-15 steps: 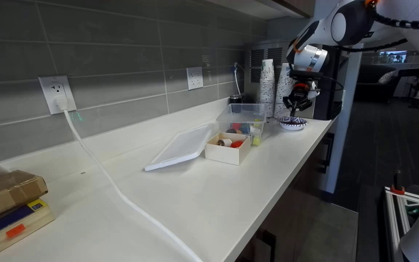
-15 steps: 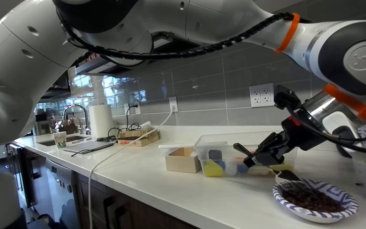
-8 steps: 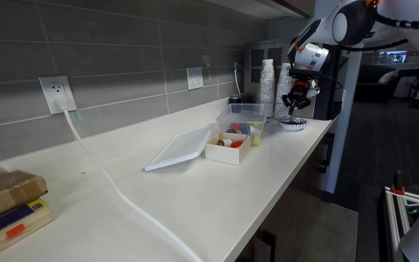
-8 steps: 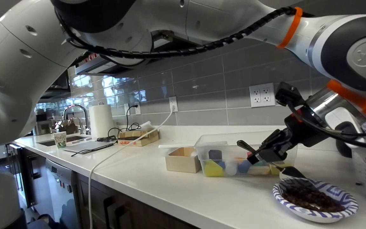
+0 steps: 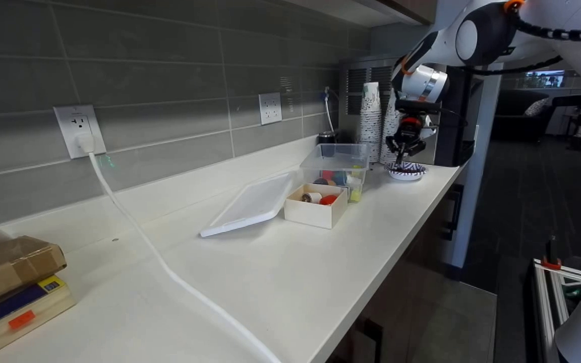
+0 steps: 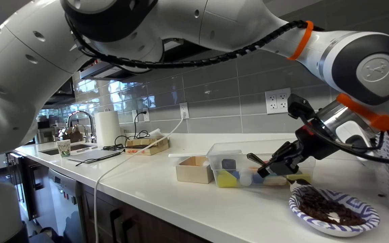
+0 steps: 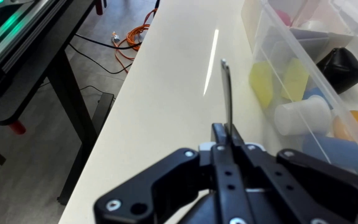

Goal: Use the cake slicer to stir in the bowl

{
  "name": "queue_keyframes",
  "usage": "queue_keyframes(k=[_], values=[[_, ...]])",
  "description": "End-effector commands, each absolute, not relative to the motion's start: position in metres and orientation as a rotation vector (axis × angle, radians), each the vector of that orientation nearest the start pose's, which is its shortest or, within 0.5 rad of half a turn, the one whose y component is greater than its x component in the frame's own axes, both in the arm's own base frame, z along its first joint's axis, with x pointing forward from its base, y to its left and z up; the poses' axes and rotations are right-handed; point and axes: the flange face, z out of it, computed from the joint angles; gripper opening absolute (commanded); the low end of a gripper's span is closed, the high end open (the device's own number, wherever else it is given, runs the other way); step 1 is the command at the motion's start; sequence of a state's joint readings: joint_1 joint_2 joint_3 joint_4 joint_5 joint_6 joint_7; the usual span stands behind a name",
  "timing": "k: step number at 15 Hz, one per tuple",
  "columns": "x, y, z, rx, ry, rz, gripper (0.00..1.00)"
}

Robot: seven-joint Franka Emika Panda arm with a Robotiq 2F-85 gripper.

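Below the gripper [image 7: 227,130], the bowl [image 6: 353,204] is round and whitish, zigzagged in blue, with dark, crumbly contents [image 6: 318,206]. The cake slicer [image 6: 255,158] is clamped between the fingers, handle end jutting above. They hide its middle; whether its blade touches the contents is hard to tell.

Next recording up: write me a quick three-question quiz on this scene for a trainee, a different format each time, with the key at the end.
1. Multiple choice: what does the gripper hold?
a) a paper cup
b) the cake slicer
c) a box lid

2. True or false: the bowl stands inside the clear plastic box.

3. Fill in: the bowl's contents are dark ____ in colour.

Key: 1: b. 2: false, it stands on the counter. 3: brown.
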State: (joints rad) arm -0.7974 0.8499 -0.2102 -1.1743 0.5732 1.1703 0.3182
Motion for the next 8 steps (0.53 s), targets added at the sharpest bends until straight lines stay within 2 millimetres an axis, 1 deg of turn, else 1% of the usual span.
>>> queue_keyframes(k=[1,3,5,6,8], values=[[0.436,-0.487,0.265,-1.919,1.416,0.939,0.01],[0.431,-0.486,0.266,-1.946,1.43,0.977,0.01],[0.427,-0.49,0.267,-1.956,1.461,0.991,0.01],[0.425,-0.492,0.267,-1.952,1.478,0.982,0.01],[0.426,-0.498,0.268,-1.937,1.512,0.899,0.01]])
